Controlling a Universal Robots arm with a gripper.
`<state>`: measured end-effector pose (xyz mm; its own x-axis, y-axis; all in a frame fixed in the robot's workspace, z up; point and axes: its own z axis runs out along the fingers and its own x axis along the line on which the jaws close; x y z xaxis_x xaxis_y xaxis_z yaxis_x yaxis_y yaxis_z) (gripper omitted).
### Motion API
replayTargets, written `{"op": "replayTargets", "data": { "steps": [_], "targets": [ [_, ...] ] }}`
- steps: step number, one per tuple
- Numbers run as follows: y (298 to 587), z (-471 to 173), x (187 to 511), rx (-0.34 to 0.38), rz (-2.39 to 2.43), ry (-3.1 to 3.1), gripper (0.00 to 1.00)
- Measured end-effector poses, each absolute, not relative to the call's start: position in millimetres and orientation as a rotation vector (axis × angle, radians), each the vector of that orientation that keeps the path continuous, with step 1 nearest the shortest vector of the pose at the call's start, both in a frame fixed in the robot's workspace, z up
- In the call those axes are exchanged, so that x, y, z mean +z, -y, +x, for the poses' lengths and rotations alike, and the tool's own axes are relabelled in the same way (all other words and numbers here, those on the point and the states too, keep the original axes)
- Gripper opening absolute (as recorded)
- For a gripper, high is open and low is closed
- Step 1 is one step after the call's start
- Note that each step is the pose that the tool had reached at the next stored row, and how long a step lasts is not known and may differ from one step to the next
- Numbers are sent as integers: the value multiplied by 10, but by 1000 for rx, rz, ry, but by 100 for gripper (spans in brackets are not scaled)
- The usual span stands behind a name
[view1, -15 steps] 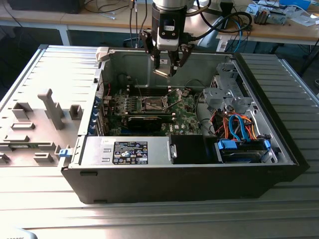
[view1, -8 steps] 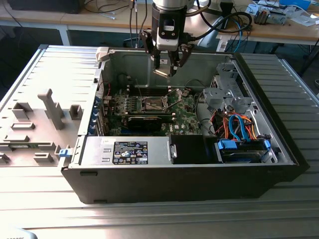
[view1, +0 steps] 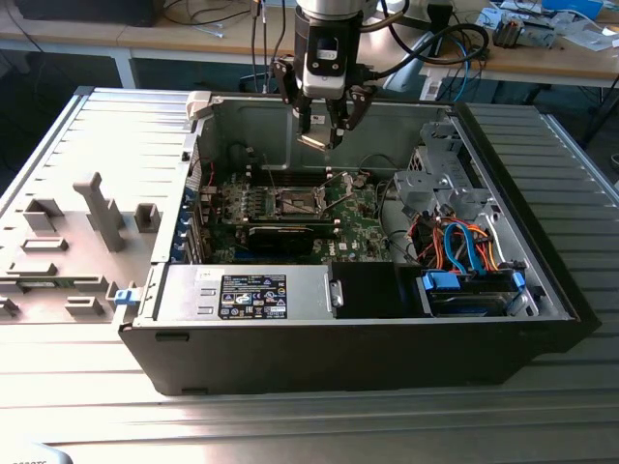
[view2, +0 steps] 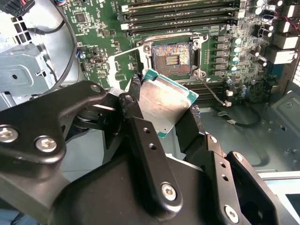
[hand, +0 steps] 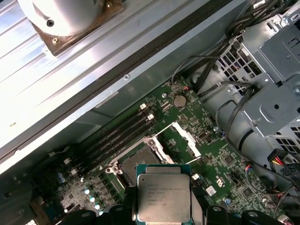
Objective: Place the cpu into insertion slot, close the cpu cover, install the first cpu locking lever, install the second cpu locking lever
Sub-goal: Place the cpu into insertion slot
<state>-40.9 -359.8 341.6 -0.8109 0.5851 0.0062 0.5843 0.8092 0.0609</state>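
Evidently the black claw [view1: 324, 135] clamps the flat, square, silvery-topped cpu [view2: 166, 105] by opposite edges, probably leaving its underside free, at twelve o'clock from the open silver-rimmed insertion slot [view1: 293, 201] in the exterior view.

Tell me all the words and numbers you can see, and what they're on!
Nothing can be read for sure.
cpu, held by the gripper: lines of print on its metal top, too small to read.
black label on the silver box: too small to read.
motherboard: white marks, too small to read.
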Motion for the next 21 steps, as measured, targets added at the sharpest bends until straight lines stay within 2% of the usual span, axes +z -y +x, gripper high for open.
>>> {"op": "replayTargets", "data": {
  "steps": [21],
  "targets": [
    [3598,-409,3407,93,995,-2964,54]
  ]
}}
